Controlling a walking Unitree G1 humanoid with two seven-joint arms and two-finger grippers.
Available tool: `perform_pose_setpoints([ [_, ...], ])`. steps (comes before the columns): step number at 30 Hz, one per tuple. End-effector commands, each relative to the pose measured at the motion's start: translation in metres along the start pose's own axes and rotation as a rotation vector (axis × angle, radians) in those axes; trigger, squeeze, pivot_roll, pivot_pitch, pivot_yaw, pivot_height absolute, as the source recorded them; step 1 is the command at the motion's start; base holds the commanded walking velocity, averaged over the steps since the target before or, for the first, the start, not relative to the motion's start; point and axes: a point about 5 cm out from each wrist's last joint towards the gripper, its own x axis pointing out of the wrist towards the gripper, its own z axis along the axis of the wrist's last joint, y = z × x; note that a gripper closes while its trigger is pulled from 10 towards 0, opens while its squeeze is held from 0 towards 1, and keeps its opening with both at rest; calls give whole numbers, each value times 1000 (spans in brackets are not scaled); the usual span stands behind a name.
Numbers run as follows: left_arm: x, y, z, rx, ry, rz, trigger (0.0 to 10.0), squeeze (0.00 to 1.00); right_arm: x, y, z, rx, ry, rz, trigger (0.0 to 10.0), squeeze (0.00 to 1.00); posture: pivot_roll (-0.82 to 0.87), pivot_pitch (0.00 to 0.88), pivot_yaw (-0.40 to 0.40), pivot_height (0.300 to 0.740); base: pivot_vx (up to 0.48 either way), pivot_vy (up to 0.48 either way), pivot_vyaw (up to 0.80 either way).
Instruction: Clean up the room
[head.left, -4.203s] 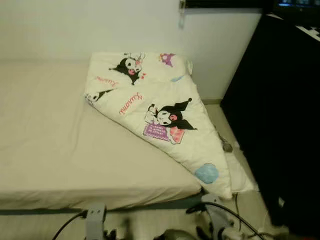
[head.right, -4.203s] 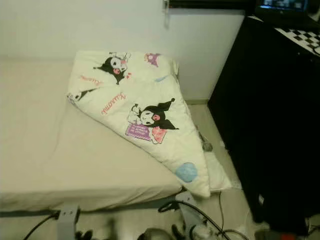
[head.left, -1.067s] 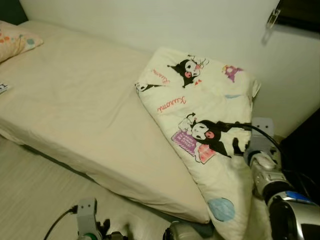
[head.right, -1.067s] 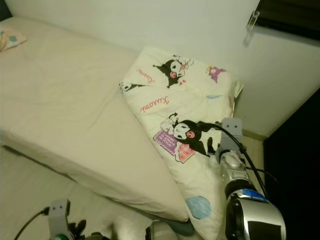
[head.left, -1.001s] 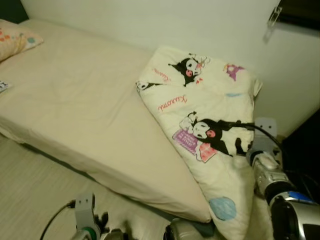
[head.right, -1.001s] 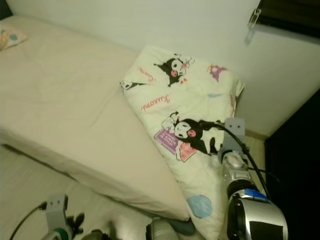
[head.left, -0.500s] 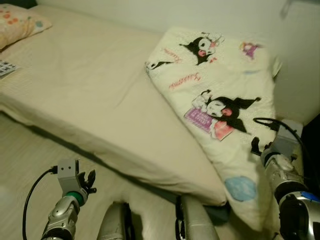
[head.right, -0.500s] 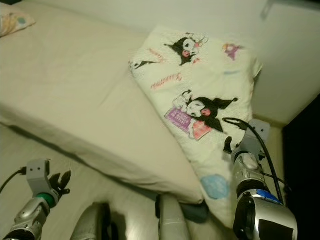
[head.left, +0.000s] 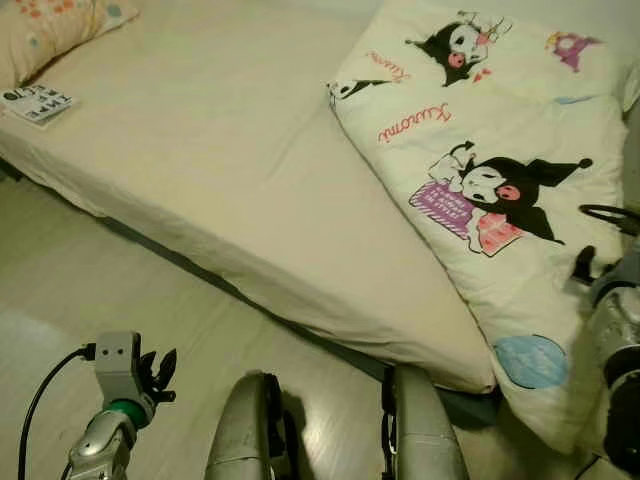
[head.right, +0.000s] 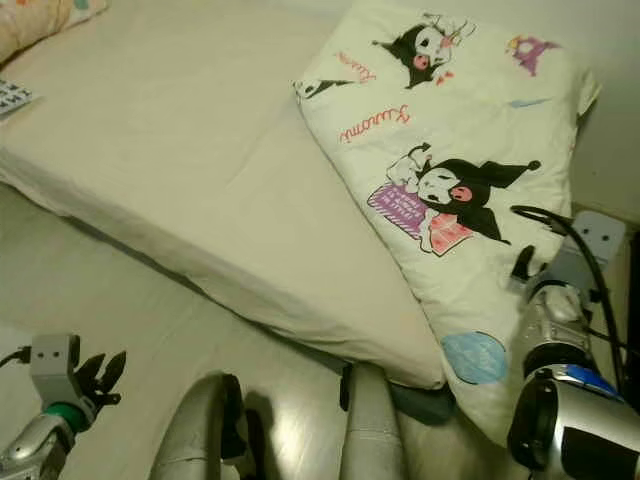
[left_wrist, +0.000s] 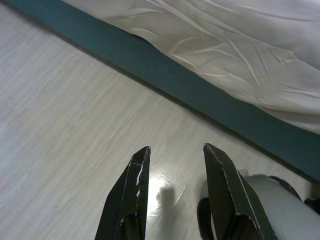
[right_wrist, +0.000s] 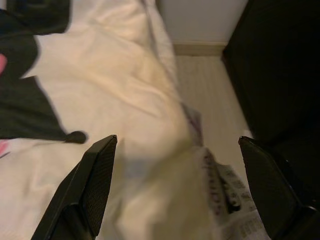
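Observation:
A cream duvet (head.left: 500, 190) printed with black cartoon figures lies folded across the foot of the bed (head.left: 200, 150), its corner hanging over the mattress edge. My right gripper (right_wrist: 176, 141) is open just above the duvet's hanging edge, with nothing between its fingers (head.right: 520, 262). My left gripper (left_wrist: 176, 148) hovers low over the wooden floor (left_wrist: 75, 125) beside the teal bed frame (left_wrist: 200, 90), its fingers (head.left: 160, 368) slightly apart and open on nothing.
A patterned pillow (head.left: 60, 25) and a printed booklet (head.left: 37, 103) lie at the head of the bed. A black cabinet (right_wrist: 280, 65) stands close beside the duvet, with printed paper (right_wrist: 227, 200) on the floor between. My legs (head.left: 250, 430) are near the bed.
The camera has tilted down and moved nearer the bed, so the whole scene shifted. The left gripper is now more fully in view at the lower left; the right gripper sits lower beside the duvet.

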Motion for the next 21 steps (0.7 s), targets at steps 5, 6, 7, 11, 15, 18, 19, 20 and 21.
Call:
perform_pose_setpoints([
  [5,-11,5,-3,25,-23,-23,10000,0,0,-12,-6,27,28,-52,10000,0,-4,239,156,625,0,0,0],
  [6,-15,7,-2,41,-37,-38,10000,0,1,-14,-2,77,17,-56,10000,0,10,259,172,625,0,0,0],
  [7,-15,7,-2,41,-37,-38,10000,0,1,-14,-2,77,17,-56,10000,0,10,259,172,625,0,0,0],
  [11,-20,9,-1,69,-43,-56,10000,0,3,-21,3,159,18,-69,10000,0,24,277,188,625,0,0,0],
  [15,-25,11,-1,90,-46,-69,10000,0,2,-20,-1,276,43,-49,10000,0,35,294,201,625,0,0,0],
  [18,-29,14,-1,109,-48,-77,10000,0,1,-17,-9,370,82,-30,10000,0,45,309,214,625,0,0,0],
  [19,-31,15,0,114,-50,-81,10000,0,0,-17,-12,400,100,-32,10000,0,50,317,218,625,0,0,0],
  [20,-33,15,1,126,-50,-88,10000,0,-1,-20,-16,454,118,-50,10000,0,58,325,227,625,0,0,0],
  [21,-35,16,2,133,-52,-93,10000,0,-1,-23,-19,501,131,-69,10000,0,62,330,230,625,0,0,0],
])
